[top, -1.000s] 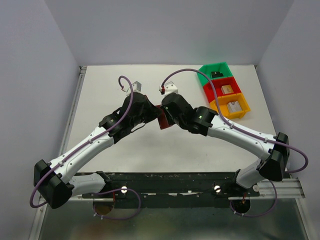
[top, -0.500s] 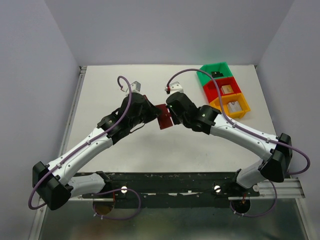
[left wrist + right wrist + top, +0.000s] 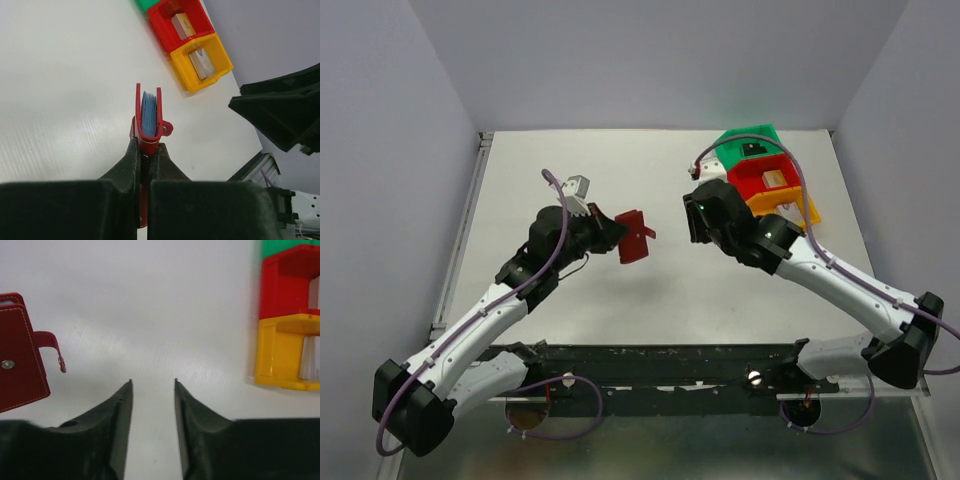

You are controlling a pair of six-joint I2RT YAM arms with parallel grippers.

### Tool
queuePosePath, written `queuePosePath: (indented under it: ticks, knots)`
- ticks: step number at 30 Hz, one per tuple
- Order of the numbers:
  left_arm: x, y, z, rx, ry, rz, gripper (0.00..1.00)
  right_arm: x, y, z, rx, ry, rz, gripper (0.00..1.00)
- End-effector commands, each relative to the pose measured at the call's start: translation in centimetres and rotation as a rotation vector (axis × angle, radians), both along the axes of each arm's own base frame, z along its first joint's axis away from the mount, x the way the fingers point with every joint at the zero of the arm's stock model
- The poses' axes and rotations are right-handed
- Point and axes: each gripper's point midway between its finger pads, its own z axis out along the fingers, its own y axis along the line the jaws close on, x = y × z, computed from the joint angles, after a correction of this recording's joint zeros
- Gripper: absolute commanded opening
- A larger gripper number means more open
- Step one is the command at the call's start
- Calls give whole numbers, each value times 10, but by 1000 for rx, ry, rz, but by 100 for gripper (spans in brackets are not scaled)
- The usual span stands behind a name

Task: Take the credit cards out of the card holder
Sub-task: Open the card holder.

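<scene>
The card holder (image 3: 634,238), a dark red wallet with a snap tab, hangs above the table with my left gripper (image 3: 616,234) shut on its edge. In the left wrist view the card holder (image 3: 149,116) stands edge-on past my left gripper (image 3: 145,146), its two red flaps slightly apart around a light blue inside. The credit cards are hidden; none shows apart from the wallet. My right gripper (image 3: 699,228) stands open and empty to the wallet's right, apart from it. In the right wrist view the card holder (image 3: 18,354) sits left of my right gripper (image 3: 153,383).
Green (image 3: 748,146), red (image 3: 766,177) and orange (image 3: 792,207) bins stand in a row at the back right, small items inside, partly behind the right arm's cable. They also show as the red bin (image 3: 182,22) and yellow bin (image 3: 285,352). White table lies under both grippers.
My right gripper has opened, let go of the wallet and drawn back to the right. The left arm has pulled back to the left, keeping the wallet.
</scene>
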Motion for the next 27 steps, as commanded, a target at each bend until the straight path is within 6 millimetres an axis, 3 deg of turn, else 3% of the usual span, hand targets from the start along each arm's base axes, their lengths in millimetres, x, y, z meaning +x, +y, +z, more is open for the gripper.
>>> queuePosePath:
  ticks: [1,2,3,6,9,13,21,27]
  knots:
    - [-2,11,43,-67,-212,-116,0,-10,-2,35,140,-131,74,59]
    - [-3,10,43,-82,-214,-157,0,-16,6,33,191,-153,138,69]
    - [-2,11,45,-107,-214,-191,0,-20,13,48,286,-204,183,78]
    - [-13,4,58,-226,-227,-381,0,-44,33,62,439,-114,347,83]
    - [-28,-4,74,-340,-260,-568,0,-60,44,76,517,-85,455,81]
    - [-41,-7,87,-414,-308,-683,0,-74,56,97,593,-102,559,75]
    - [-59,-6,106,-496,-394,-810,0,-67,58,94,564,-74,541,64]
    - [-56,-7,106,-498,-390,-827,0,-65,53,89,566,-76,528,59]
